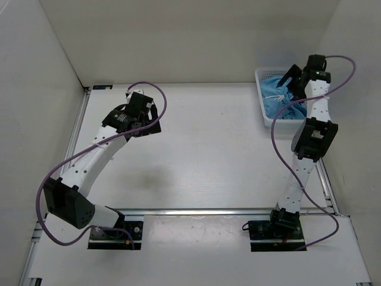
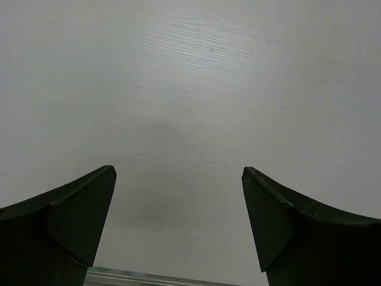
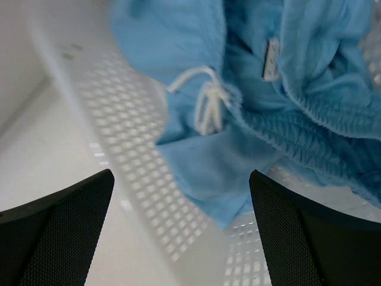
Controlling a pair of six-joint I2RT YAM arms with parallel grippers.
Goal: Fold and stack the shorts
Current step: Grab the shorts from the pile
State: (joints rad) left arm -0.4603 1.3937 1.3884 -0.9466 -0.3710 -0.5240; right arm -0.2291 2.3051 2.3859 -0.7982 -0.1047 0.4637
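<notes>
The light sky-blue shorts (image 1: 278,98) lie crumpled in a white mesh basket (image 1: 262,106) at the back right of the table. In the right wrist view the shorts (image 3: 250,89) show their gathered waistband and white drawstring (image 3: 205,98), lying inside the basket's walls (image 3: 128,161). My right gripper (image 1: 293,76) hovers open just above the shorts (image 3: 180,179), holding nothing. My left gripper (image 1: 138,95) is open and empty over bare table at the back left (image 2: 178,173).
White walls enclose the table on the left, back and right. A metal rail (image 1: 208,211) crosses the near edge in front of the arm bases. Purple cables loop from both arms. The basket sits against the right wall.
</notes>
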